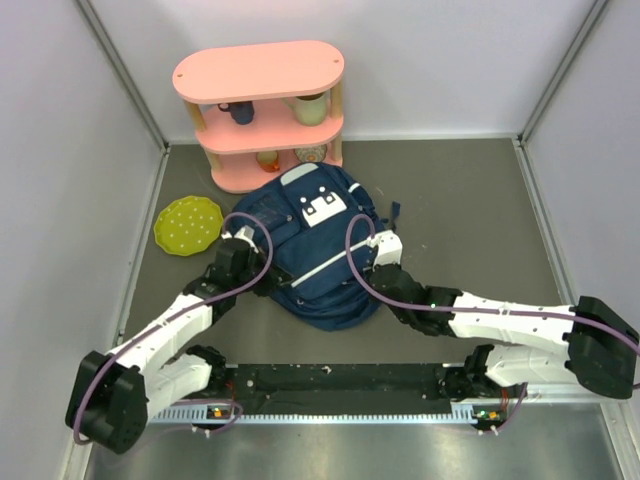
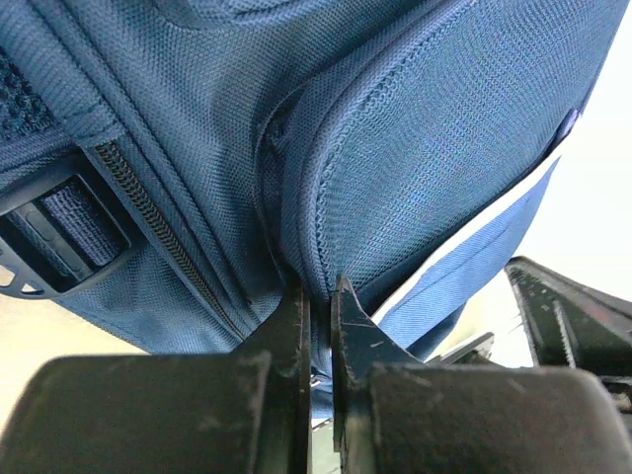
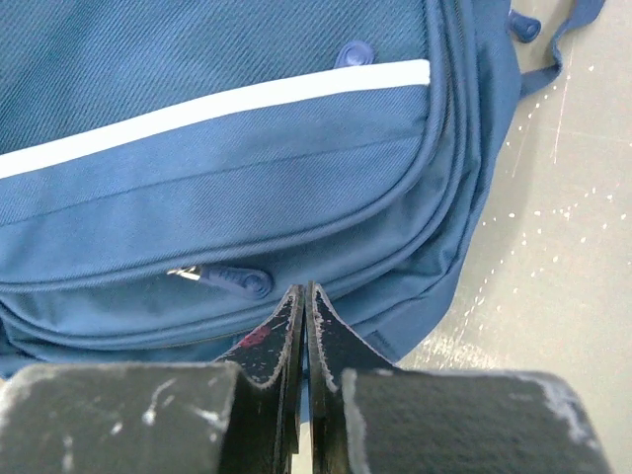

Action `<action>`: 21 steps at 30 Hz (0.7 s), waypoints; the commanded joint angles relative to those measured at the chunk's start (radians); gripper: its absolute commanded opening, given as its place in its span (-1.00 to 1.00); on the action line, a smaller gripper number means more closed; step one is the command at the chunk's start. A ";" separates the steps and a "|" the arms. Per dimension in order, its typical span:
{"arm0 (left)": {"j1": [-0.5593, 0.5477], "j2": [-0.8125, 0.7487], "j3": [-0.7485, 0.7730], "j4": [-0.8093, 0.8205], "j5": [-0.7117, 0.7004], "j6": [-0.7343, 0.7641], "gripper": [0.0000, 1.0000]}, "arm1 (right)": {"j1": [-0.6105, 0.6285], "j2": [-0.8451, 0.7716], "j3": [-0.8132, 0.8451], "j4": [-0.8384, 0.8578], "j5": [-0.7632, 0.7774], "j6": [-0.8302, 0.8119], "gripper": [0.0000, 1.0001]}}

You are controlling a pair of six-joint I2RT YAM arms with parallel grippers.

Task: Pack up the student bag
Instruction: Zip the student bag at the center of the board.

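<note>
Overhead, the tabletop (image 1: 470,210) is a dull dark grey sheet, flecked white in the right wrist view and boxed in by pale walls (image 1: 450,60) with metal corner strips. The student bag (image 1: 320,250) lies flat at its centre. A pink shelf (image 1: 262,100) stands at the bag's 12 o'clock, a green plate (image 1: 187,223) at its 10 o'clock. At 9 o'clock the left gripper (image 2: 321,296) pinches the bag's pocket seam. At 3 o'clock the right gripper (image 3: 304,296) is pressed together against the bag's edge.
</note>
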 commanded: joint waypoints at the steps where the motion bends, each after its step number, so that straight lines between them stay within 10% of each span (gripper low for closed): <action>1: 0.063 0.005 0.023 -0.112 0.074 0.221 -1.00 | -0.020 -0.012 -0.009 0.074 -0.009 -0.048 -1.00; 6: 0.116 0.030 0.083 -0.137 0.170 0.322 -1.00 | -0.021 -0.044 -0.029 0.131 -0.150 -0.080 -1.00; 11: 0.116 0.083 0.120 -0.134 0.223 0.327 -1.00 | -0.021 -0.095 -0.068 0.194 -0.353 -0.144 -0.33; 21: 0.116 0.099 0.135 -0.114 0.251 0.328 -1.00 | -0.023 -0.019 -0.032 0.216 -0.431 -0.284 -0.05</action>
